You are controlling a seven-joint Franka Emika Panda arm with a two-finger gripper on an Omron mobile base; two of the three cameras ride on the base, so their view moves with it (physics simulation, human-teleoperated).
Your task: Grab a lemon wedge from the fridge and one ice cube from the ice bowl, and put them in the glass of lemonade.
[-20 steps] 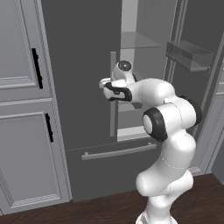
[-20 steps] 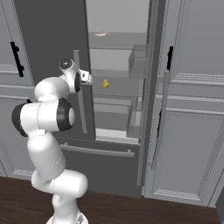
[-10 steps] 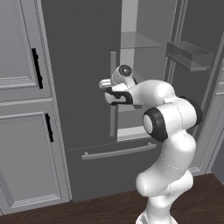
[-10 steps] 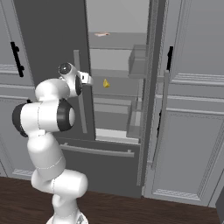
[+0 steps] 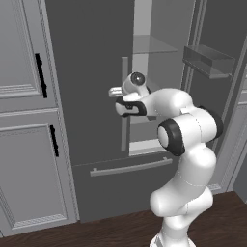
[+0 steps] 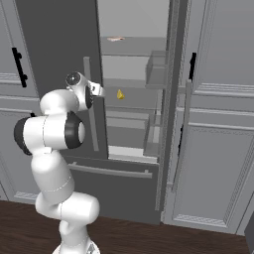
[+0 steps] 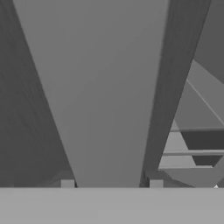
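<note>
Pincer (image 7: 111,183) sits astride the fridge (image 5: 91,72) left door's bar handle (image 7: 98,87), a tip on either side; contact unclear. Lemon wedge (image 6: 120,94) waits on a glass shelf inside the fridge.

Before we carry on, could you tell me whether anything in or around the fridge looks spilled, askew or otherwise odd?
Nothing stands out. The fridge stands with its right door open, the lemon wedge sits on a shelf, and a small flat pinkish item lies on the shelf above. No spill shows.
</note>
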